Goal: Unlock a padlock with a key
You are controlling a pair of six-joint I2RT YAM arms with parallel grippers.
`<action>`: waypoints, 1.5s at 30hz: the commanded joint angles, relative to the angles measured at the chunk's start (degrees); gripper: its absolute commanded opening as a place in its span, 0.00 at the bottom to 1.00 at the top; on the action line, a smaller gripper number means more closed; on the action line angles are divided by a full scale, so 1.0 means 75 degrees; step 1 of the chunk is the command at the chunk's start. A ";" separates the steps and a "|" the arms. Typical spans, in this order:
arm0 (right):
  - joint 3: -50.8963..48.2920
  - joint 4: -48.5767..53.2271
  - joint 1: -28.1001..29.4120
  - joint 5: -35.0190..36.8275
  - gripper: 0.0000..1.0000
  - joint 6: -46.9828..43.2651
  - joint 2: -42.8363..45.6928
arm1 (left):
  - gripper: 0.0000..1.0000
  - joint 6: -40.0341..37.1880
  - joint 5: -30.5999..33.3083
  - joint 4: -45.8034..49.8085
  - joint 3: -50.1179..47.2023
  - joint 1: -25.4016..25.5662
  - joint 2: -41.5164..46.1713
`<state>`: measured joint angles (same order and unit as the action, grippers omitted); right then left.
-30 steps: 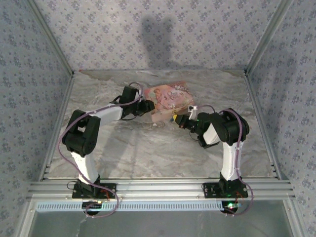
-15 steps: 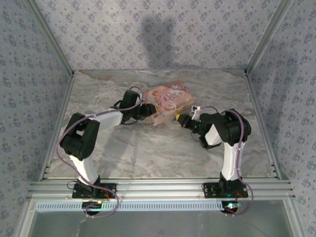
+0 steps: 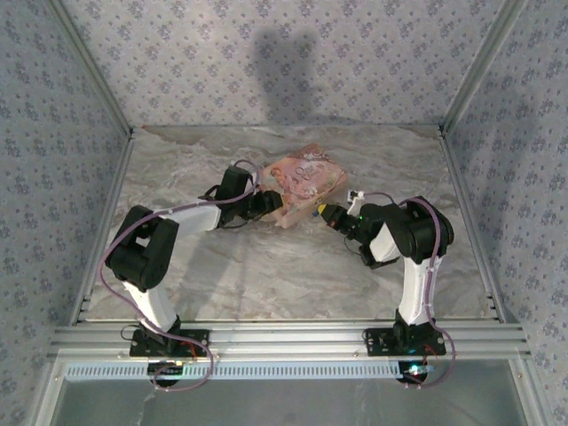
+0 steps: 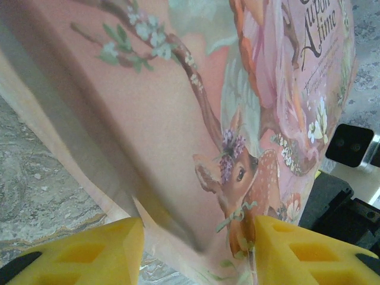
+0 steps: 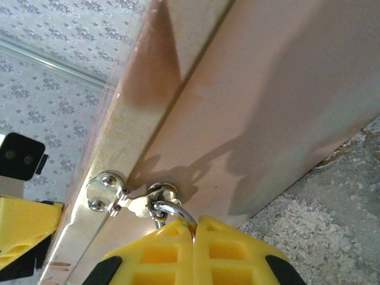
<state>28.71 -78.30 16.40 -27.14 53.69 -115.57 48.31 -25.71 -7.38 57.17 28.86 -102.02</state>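
Observation:
The pink picture box [image 3: 306, 177] lies at the middle back of the table with both grippers at its near side. My left gripper [image 3: 273, 206] is open, and its yellow fingers [image 4: 89, 252] straddle the box's near corner [image 4: 178, 119]. My right gripper [image 5: 195, 222] is shut on the padlock's silvery shackle [image 5: 172, 209], which passes through the metal hasp [image 5: 107, 190] on the box's pale side [image 5: 267, 89]. The padlock's blue body shows at those fingertips from above. The key is out of view. From above, the right gripper [image 3: 325, 211] touches the box's front right.
Marble tabletop [image 3: 266, 266] is ringed by patterned walls and a metal frame rail [image 3: 284, 337] at the near edge. The right wrist's black camera housing [image 4: 350, 144] sits close beyond the box in the left wrist view. A left finger [image 5: 24, 225] shows beside the box.
The box has shifted and turned slightly on the table. The right gripper has crept a little to the right. The left arm has moved a little and its jaws have spread wider.

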 commanded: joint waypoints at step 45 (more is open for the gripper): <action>0.0281 0.7009 -0.0732 0.0856 0.00 -0.2205 0.4620 | 0.90 -0.0866 0.1328 0.1824 -0.0418 -0.0926 0.2546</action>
<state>27.77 -42.26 10.96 -21.65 47.05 -86.37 44.58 -20.03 3.64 55.16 23.22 -87.90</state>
